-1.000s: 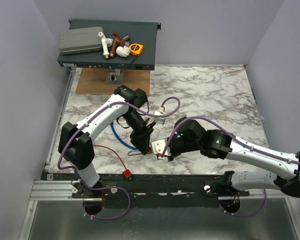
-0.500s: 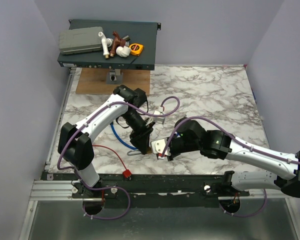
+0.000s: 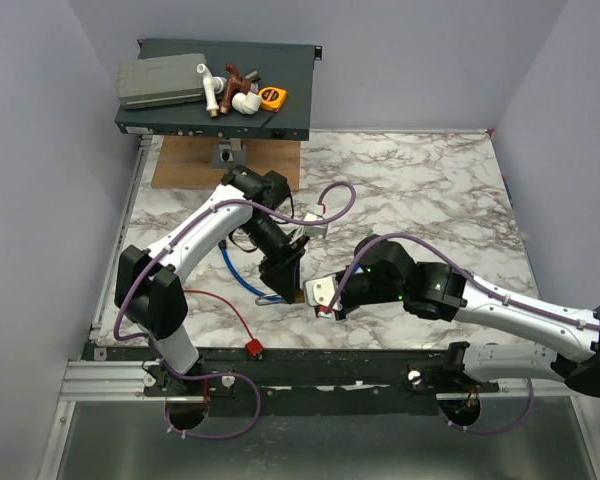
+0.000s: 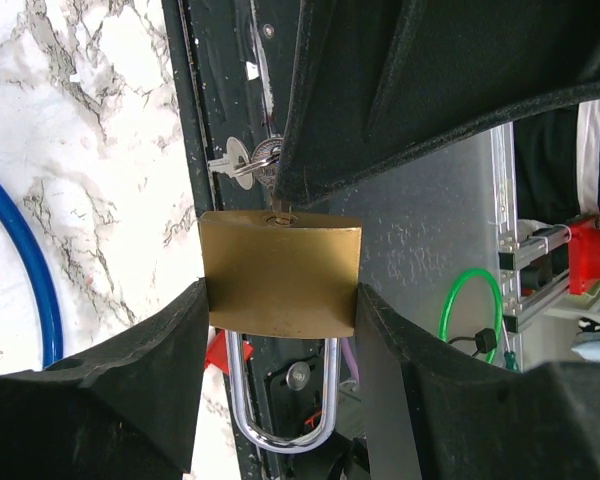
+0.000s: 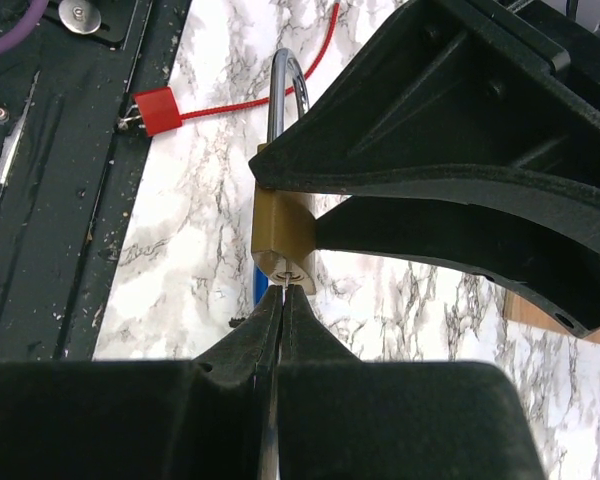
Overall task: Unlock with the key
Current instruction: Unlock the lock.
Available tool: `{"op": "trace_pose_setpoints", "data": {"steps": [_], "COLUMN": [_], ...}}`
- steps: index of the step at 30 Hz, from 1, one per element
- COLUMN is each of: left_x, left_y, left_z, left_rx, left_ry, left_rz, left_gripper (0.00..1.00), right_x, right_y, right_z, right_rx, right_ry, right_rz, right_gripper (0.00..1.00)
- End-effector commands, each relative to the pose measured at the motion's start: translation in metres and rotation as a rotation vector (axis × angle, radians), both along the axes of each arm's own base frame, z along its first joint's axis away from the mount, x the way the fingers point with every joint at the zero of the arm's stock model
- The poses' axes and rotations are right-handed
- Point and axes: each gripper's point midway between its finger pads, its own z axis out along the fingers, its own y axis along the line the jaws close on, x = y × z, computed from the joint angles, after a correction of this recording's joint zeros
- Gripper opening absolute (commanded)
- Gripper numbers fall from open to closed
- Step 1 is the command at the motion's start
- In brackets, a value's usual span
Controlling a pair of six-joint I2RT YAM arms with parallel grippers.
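My left gripper (image 4: 280,330) is shut on the brass padlock (image 4: 280,275) and holds it above the table near the front edge. Its silver shackle (image 4: 280,410) is closed and points to the left. My right gripper (image 5: 283,300) is shut on the thin silver key (image 5: 285,283), whose blade sits in the keyhole in the padlock's (image 5: 280,235) end face. Spare silver keys (image 4: 238,165) hang on a ring beside it. In the top view both grippers, left (image 3: 283,277) and right (image 3: 320,297), meet at the padlock.
A red tag (image 3: 250,347) on a thin red cord (image 3: 227,305) lies on the black front rail. A blue cable lock (image 3: 238,272) lies on the marble under the left arm. A black case (image 3: 215,95) with tools and a wooden board (image 3: 185,160) stand at the back left.
My left arm has shifted slightly and turned its wrist with the padlock. My right gripper stays at the keyhole, nudged a little to the right.
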Motion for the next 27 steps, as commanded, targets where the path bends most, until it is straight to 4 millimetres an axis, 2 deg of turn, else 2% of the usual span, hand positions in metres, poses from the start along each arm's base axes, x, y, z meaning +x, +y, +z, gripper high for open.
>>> {"op": "trace_pose_setpoints", "data": {"steps": [1, 7, 12, 13, 14, 15, 17, 22, 27], "left_x": [-0.01, -0.006, -0.001, -0.001, -0.002, -0.002, -0.002, 0.001, 0.0], "left_y": [-0.022, -0.023, -0.029, -0.029, -0.028, -0.027, -0.026, -0.024, -0.023], "left_z": [0.051, 0.052, 0.056, 0.056, 0.054, 0.053, 0.051, 0.049, 0.047], "left_rx": [-0.221, -0.23, -0.247, -0.248, -0.247, -0.248, -0.247, -0.243, -0.237], "left_ry": [0.087, 0.083, 0.098, 0.1, 0.103, 0.105, 0.107, 0.106, 0.107], "left_rz": [0.024, 0.031, 0.037, 0.038, 0.038, 0.039, 0.042, 0.05, 0.051], "left_gripper": [0.0, 0.0, 0.0, 0.0, 0.0, 0.0, 0.0, 0.0, 0.0], "right_x": [-0.008, -0.011, -0.007, -0.005, -0.004, -0.003, -0.003, -0.009, -0.01], "right_y": [0.01, 0.011, 0.017, 0.017, 0.017, 0.016, 0.014, 0.011, 0.012], "right_z": [-0.012, -0.008, 0.01, 0.015, 0.021, 0.028, 0.038, 0.048, 0.059], "right_rx": [-0.01, 0.005, 0.062, 0.073, 0.09, 0.114, 0.142, 0.148, 0.164], "right_ry": [0.022, 0.029, 0.003, -0.006, -0.016, -0.03, -0.045, -0.035, -0.05], "right_rz": [0.046, 0.058, 0.048, 0.043, 0.037, 0.032, 0.029, 0.047, 0.061], "right_gripper": [0.01, 0.01, 0.01, 0.05, 0.16, 0.23, 0.31, 0.53, 0.55]}}
